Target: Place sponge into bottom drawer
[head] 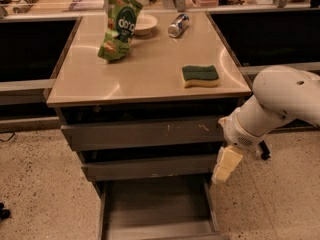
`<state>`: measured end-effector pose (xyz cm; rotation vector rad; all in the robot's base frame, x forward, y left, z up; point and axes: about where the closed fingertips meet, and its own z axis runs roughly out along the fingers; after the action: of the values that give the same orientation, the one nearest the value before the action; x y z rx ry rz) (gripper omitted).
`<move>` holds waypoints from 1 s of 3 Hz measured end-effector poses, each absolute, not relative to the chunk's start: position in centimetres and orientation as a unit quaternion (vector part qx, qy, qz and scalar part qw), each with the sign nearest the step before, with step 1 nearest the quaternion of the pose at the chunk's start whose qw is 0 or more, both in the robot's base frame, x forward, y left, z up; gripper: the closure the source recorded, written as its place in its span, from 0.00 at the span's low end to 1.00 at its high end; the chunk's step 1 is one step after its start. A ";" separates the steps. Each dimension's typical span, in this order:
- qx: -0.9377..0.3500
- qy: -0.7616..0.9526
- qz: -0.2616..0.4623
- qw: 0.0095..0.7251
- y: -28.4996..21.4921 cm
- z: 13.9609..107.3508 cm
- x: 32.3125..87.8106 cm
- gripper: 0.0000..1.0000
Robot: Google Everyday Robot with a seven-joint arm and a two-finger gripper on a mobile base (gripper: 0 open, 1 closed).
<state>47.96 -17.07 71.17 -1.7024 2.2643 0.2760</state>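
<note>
The sponge (200, 76) lies on the tabletop (145, 69), right of centre. The gripper (222, 171) hangs at lower right, beside the open bottom drawer (155, 206). It is open.

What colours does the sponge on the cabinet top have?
The sponge is dark green over pale yellow, camera view; the pincer hangs beside the drawers.

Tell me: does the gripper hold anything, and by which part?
Nothing. The gripper hangs beside the open bottom drawer; the sponge lies apart on the cabinet top.

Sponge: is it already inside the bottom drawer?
No, the sponge lies on the countertop, while the hand hangs near the open bottom drawer.
</note>
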 end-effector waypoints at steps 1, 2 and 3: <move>-0.592 0.785 0.089 0.160 -17.2 74.1 48.0 0.00; -0.600 0.775 0.066 0.187 -17.6 80.7 48.4 0.00; -0.602 0.758 0.027 0.250 -18.2 88.6 51.5 0.00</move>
<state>51.55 -18.16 88.61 -1.6387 2.0628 0.0747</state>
